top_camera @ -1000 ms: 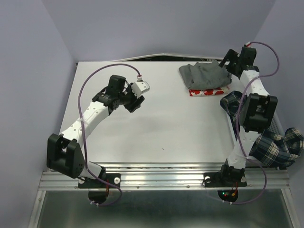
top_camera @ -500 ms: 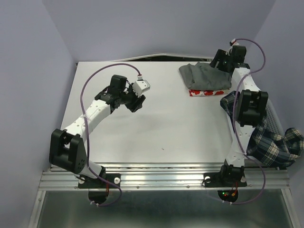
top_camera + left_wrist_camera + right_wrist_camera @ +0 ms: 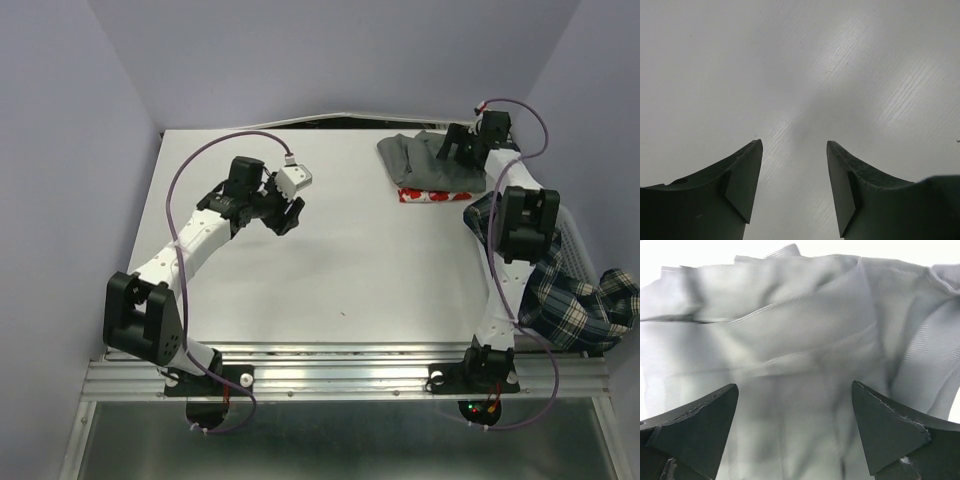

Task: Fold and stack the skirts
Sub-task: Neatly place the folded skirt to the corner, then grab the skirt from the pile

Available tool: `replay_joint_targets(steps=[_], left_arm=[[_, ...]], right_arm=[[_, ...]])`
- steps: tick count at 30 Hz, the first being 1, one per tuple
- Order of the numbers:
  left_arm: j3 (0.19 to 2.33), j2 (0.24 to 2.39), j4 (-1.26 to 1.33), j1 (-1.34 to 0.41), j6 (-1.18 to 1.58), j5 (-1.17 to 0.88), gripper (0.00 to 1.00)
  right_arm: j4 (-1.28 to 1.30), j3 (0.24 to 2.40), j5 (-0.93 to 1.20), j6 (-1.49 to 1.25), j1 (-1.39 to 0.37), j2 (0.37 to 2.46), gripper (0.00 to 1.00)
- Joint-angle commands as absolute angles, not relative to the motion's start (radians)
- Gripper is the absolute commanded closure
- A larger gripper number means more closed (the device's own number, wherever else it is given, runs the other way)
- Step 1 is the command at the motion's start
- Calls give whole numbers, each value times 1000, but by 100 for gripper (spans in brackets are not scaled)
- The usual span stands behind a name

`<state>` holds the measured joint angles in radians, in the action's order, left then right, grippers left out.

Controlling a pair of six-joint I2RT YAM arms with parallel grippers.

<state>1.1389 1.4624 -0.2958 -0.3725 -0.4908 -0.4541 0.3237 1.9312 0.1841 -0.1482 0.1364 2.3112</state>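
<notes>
L: you are seeing left gripper (image 3: 794,145) hanging part-open over table (image 3: 350,270), gripping nothing | R: right gripper (image 3: 795,387) gaping wide just above grey skirt (image 3: 420,160), holding nothing | grey skirt lying on red-print skirt (image 3: 430,194), far right; plaid skirt (image 3: 585,305) drooping off right edge

You see: the soft, creased grey cloth skirt (image 3: 805,340); the woven, matt plaid cloth skirt (image 3: 590,310); the smooth white table top (image 3: 790,60), finely ridged and faintly sheened; the ribbed metal rail (image 3: 340,372) along the near edge.

Left arm (image 3: 190,245): bent, reaching toward 1 o'clock.
Left gripper (image 3: 794,146): jaws parted, nothing between.
Right arm (image 3: 522,225): extended toward 12 o'clock.
Right gripper (image 3: 795,387): jaws wide, seemingly empty.
</notes>
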Motion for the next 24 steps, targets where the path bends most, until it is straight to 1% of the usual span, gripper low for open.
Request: replay_joint_targets(steps=[1,3,4,7,11,12,14,18,21,22,24], left_arm=[[1143,1368,-270,-368,-454,-454,33],[1141,1355,-271,-367,-453,-453,32],[1143,1347,-276,-367,-453,-453,32],[1144,1338,-276,-365,-449,-453,31],[1152,1335,-268,-364,-445,-443,31],[1158,1336,-268,-364,-442,-455,31],[1163,1336,-265,-362,-433,-475,31],[1146,1330,-245,-362,-408,-503,31],[1143,1325,-241,-362,-377,-534,30],[1138,1321,-239,-362,-374,-541,31],[1131,1312,-238,-364,-374,-543,30]], right_arm=[[326,1980,342,-121,141,2114,0],[395,2032,357,-74,141,2051,0],[481,2083,347,-46,141,2011,0],[630,2099,276,101,141,1935,0],[773,1973,210,242,152,1769,0],[838,1951,186,283,178,1709,0],[906,1893,169,351,198,1657,0],[1075,1789,66,454,261,1551,0],[1137,1708,11,533,320,1479,0],[1153,1642,-32,552,337,1459,0],[1157,1576,-73,607,383,1393,0]])
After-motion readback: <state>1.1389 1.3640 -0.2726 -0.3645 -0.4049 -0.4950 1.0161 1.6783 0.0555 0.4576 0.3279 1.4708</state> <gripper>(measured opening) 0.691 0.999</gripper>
